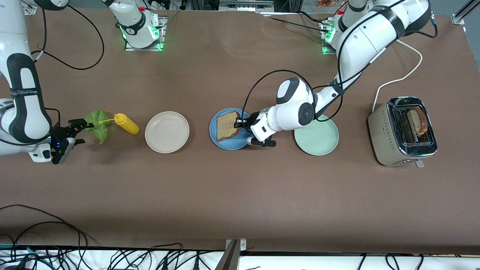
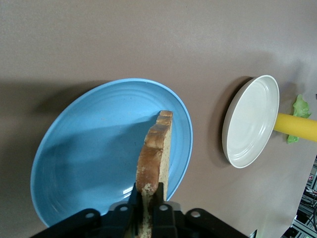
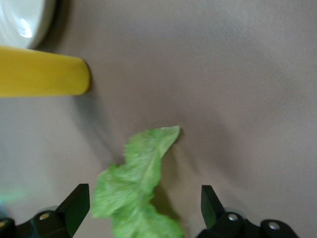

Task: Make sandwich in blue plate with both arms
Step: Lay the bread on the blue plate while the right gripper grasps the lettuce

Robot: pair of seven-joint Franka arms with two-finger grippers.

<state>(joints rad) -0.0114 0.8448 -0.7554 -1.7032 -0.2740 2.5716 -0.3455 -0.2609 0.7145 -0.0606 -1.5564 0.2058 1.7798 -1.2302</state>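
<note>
Brown bench: the left gripper (image 1: 240, 123) clamps a toast slice (image 1: 227, 125) by one edge, directly over the blue plate (image 1: 229, 144). At the right arm's end, the right gripper (image 1: 77, 131) hangs spread wide around the lettuce leaf (image 1: 98, 125).

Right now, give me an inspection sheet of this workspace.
Surface: brown table, dry.
Job's things: toast slice over blue plate; second slice in toaster; lettuce on table.
Clutter: mustard bottle, white plate, green plate.
Grippers: left gripper shut on the toast slice; right gripper open over the lettuce.
Cables: toaster cord on table; bundles along the front edge.
Surroundings: equipment beyond the table's far edge.
</note>
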